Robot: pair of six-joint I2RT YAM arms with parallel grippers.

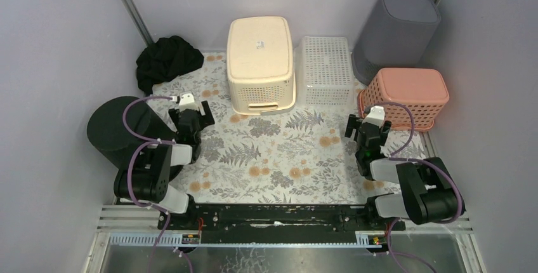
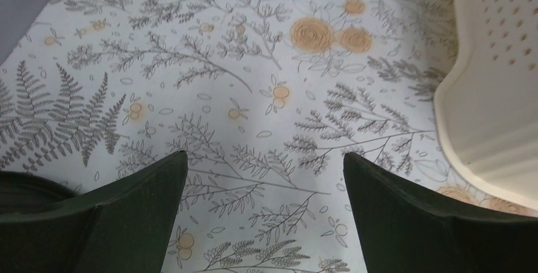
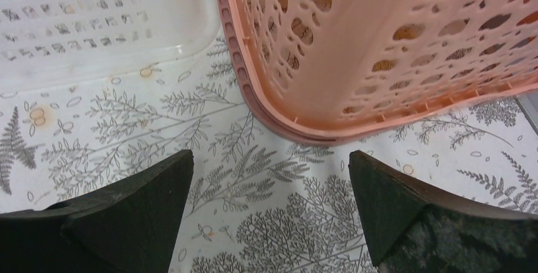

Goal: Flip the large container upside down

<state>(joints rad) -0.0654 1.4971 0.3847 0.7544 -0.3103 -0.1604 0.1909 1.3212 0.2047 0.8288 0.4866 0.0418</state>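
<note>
Patterned table cover (image 1: 279,159) spans the work area.

- Back centre: handled basket (image 1: 260,63), base uppermost, rim down on the cover.
- Just beside it on the right: mesh basket (image 1: 325,70).
- Behind and to the right of the mesh basket, in the back right corner: tall bin (image 1: 396,35).
- In front of the tall bin, at the right edge: perforated basket (image 1: 406,92), rim down.
- Back left corner: crumpled cloth (image 1: 166,62).
- Left edge, in front of the cloth: round bin (image 1: 117,130).
</note>
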